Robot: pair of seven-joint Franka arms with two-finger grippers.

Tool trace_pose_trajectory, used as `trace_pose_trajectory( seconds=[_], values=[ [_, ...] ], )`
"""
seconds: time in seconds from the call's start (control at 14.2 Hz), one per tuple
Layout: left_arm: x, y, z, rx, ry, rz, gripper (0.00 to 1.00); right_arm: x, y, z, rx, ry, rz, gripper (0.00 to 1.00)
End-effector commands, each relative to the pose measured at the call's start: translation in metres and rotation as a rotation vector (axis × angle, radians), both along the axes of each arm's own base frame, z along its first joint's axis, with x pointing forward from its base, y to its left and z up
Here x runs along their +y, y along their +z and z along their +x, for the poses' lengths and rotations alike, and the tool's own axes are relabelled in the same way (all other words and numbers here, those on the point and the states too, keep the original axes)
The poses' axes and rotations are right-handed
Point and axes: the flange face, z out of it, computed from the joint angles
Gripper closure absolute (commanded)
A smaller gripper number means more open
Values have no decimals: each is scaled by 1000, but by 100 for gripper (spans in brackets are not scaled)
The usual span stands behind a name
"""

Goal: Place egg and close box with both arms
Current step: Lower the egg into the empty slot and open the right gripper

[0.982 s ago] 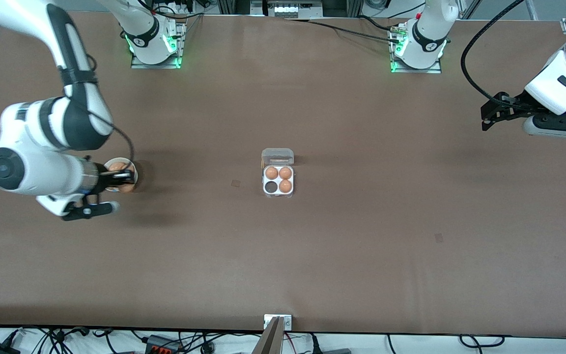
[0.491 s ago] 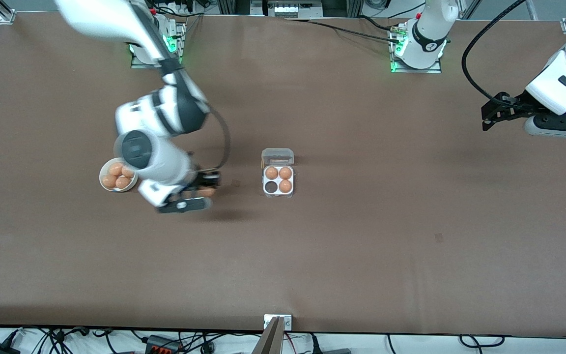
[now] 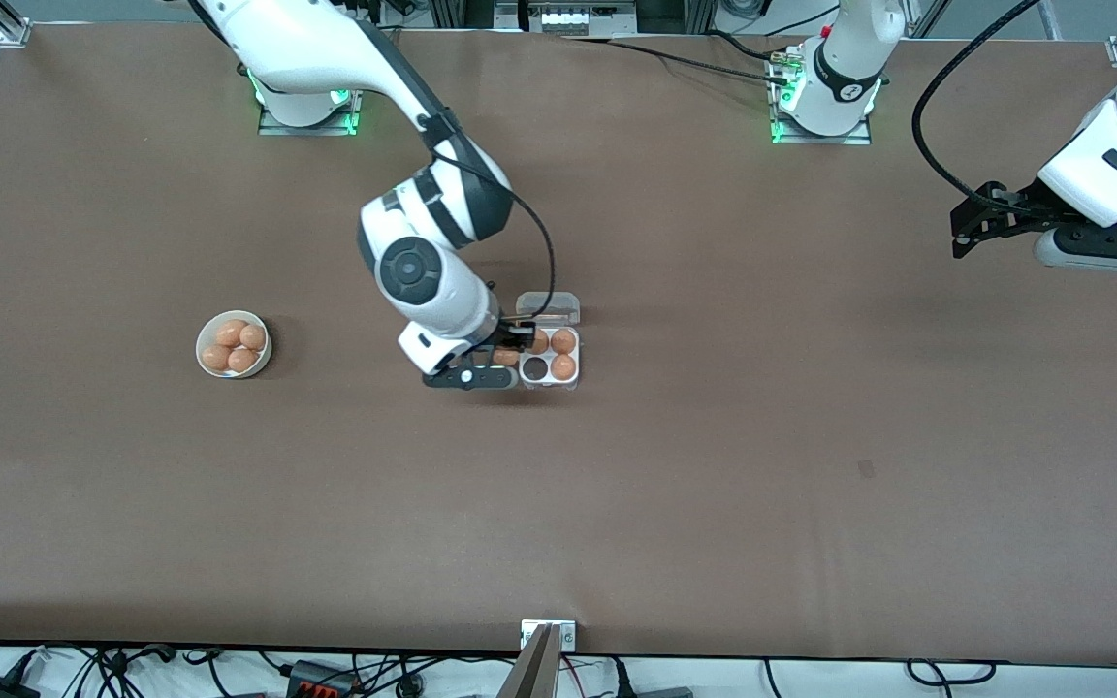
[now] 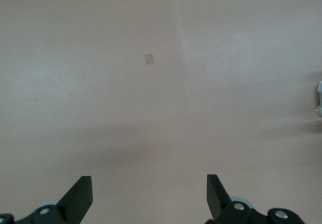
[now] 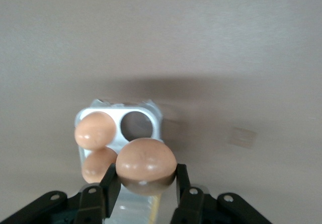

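Observation:
My right gripper (image 3: 510,355) is shut on an orange-brown egg (image 3: 504,357) and holds it over the edge of the box (image 3: 575,380) toward the right arm's end. In the right wrist view the held egg (image 5: 146,164) sits between the black fingers (image 5: 111,184) of the right gripper (image 5: 146,179). The box's white tray (image 5: 153,114) shows one empty cell (image 5: 137,124) and three eggs. The box holds three eggs and one dark empty cell (image 3: 536,368). Its clear lid (image 3: 549,307) stands open. My left gripper (image 3: 964,231) waits open and empty at the left arm's end of the table. It is also in the left wrist view (image 4: 147,194).
A round white bowl (image 3: 203,341) with several eggs stands toward the right arm's end of the table. A small tape patch (image 3: 866,469) lies on the brown table nearer the front camera. A metal bracket (image 3: 548,635) sits at the table's front edge.
My right arm has swung from the bowl to the box, carrying an egg in its gripper. The left arm has not moved.

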Motion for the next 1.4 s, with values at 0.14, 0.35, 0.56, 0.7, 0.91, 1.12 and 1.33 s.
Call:
trace_pose_trajectory(
  seconds=[0.14, 0.35, 0.56, 0.7, 0.91, 1.12, 1.33],
  values=[
    [2, 6, 1, 1, 0, 22, 0, 24, -20, -5, -30, -48, 24, 80],
    [2, 6, 1, 1, 0, 22, 0, 22, -29, -1, -41, -62, 30, 80],
    [3, 6, 1, 1, 1, 22, 0, 25, -34, 0, -60, -70, 41, 80],
    [3, 5, 2, 3, 1, 22, 0, 24, -36, 0, -61, -65, 38, 75],
    [2, 6, 1, 1, 0, 22, 0, 20, -23, 4, -69, -73, 40, 0],
    [2, 5, 2, 3, 0, 22, 0, -4, 33, 19, -92, -76, 21, 0],
    [2, 5, 2, 3, 0, 22, 0, -53, 111, 37, -123, -59, -76, 0]
  ],
)
